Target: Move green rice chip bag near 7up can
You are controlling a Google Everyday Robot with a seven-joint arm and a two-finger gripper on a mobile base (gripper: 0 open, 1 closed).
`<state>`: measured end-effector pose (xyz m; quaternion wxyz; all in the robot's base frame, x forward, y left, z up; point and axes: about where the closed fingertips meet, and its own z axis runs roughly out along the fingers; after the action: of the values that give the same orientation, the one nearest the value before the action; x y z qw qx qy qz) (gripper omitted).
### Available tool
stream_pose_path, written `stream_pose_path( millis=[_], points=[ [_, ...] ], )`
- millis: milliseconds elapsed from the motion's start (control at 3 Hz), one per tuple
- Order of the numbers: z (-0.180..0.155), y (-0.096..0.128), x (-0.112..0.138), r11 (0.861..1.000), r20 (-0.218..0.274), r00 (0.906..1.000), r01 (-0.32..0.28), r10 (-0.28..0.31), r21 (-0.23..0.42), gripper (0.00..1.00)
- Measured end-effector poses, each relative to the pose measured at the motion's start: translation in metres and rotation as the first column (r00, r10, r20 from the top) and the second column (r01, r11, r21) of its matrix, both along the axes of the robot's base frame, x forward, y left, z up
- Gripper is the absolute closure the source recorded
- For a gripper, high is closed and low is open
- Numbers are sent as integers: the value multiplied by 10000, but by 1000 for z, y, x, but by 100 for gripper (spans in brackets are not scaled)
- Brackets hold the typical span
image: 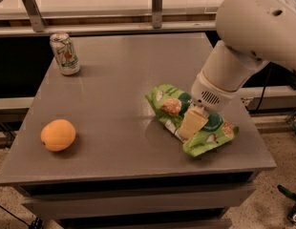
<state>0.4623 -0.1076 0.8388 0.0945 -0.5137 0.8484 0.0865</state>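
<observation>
The green rice chip bag (pixel 169 104) is bunched up on the right part of the grey table (pixel 124 85), light green with a dark-green label and tan chip pictures. My gripper (pixel 192 123) comes down from the big white arm at the upper right and grips the middle of the bag, covering part of it. The 7up can (pixel 65 54) stands upright at the table's far left corner, well apart from the bag and the gripper.
A round orange fruit (pixel 58 134) sits near the table's front left edge. A metal rail with posts (pixel 156 6) runs behind the table. The white arm (pixel 253 32) hangs over the table's right side.
</observation>
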Motion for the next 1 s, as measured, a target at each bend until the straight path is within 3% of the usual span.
stream_pose_path(
  millis=[333, 667, 1000],
  points=[
    [24, -3, 37, 10000, 277, 9996, 20, -22, 78, 100],
    [51, 10, 81, 9999, 760, 9971, -83, 90, -86, 100],
    [80, 35, 116, 9993, 1567, 9869, -384, 382, -14, 100]
  ],
)
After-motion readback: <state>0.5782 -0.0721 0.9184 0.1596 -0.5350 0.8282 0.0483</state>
